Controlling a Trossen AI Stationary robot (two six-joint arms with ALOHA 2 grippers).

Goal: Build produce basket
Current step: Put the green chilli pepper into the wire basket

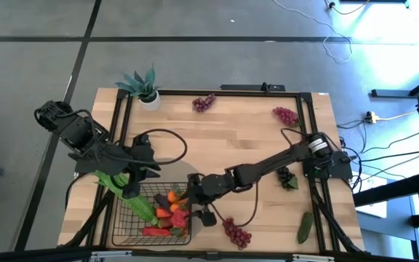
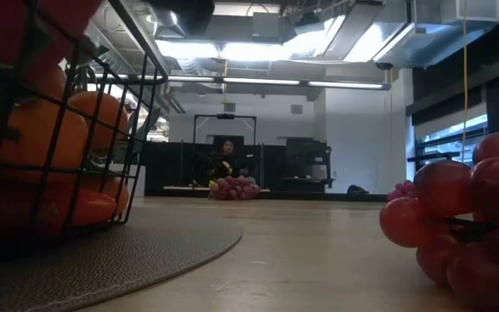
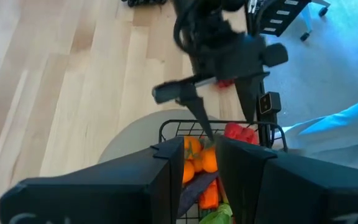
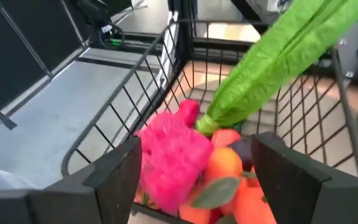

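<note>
High view: the basket [image 1: 153, 212] sits at the counter's [image 1: 231, 138] near left, on a grey mat [image 1: 167, 185], partly filled with produce [image 1: 167, 211]. The left gripper [image 1: 132, 191] hangs over its left side empty, above a green bean pod [image 1: 126, 191]; the right gripper [image 1: 195, 200] reaches over its right edge.

Low view: orange and red items fill the mesh.

Left wrist view: its fingers do not hold the pod.

Right wrist view: fingers parted, gripping nothing, above a pink fruit [image 4: 176, 152].

Judgement: loading is under way; next, grape bunches [image 1: 236, 232] need fetching.
</note>
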